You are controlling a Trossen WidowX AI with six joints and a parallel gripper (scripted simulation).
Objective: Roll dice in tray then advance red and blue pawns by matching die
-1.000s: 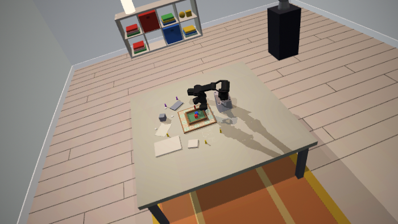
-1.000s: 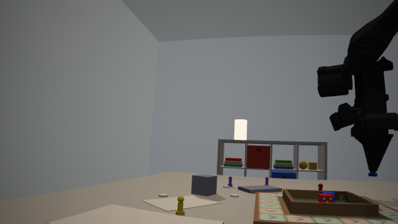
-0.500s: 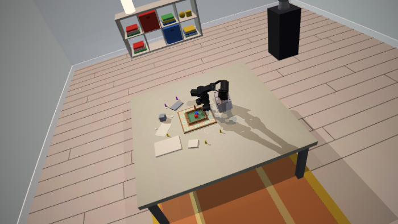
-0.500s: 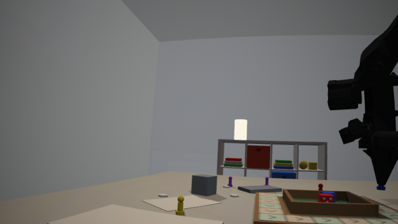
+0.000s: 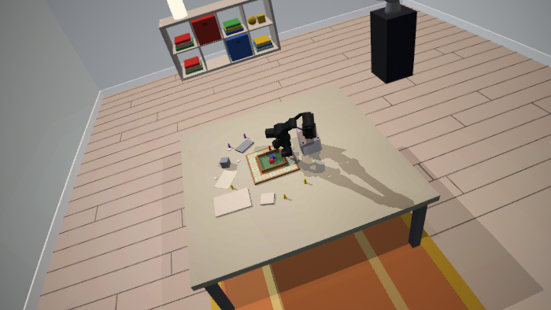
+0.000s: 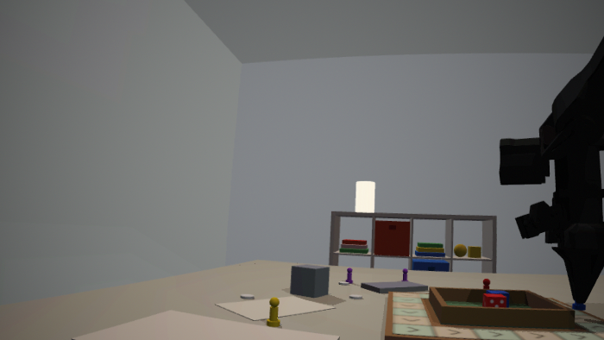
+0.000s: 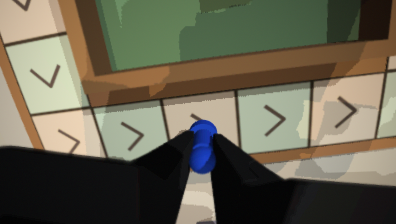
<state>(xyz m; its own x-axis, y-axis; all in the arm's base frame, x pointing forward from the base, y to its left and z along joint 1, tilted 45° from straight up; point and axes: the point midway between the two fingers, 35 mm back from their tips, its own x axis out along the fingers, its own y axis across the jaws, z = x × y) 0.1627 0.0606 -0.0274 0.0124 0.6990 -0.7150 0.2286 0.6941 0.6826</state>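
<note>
My gripper (image 6: 579,301) (image 7: 202,140) is shut on the blue pawn (image 6: 579,306) (image 7: 202,159), held upright low over the board (image 5: 255,181) (image 7: 15,93). In the wrist view it is over the third square from the left corner of the row beside the tray, partly covering that square's arrow; contact with the board cannot be told. The red die (image 5: 271,160) (image 6: 494,301) and blue die (image 5: 272,156) (image 6: 505,297) lie close together in the tray (image 6: 509,317) (image 7: 210,71); their top numbers are unreadable. The red pawn (image 5: 269,148) (image 6: 487,284) stands beyond the tray.
A grey block (image 5: 224,162) (image 6: 309,280), a grey slab (image 5: 244,146) and two purple pawns (image 5: 244,136) (image 5: 229,145) are left of the board. Three yellow pawns (image 5: 232,187) (image 5: 284,196) (image 5: 305,181), a large pale slab (image 5: 232,202) and a small one (image 5: 267,198) are nearer the front.
</note>
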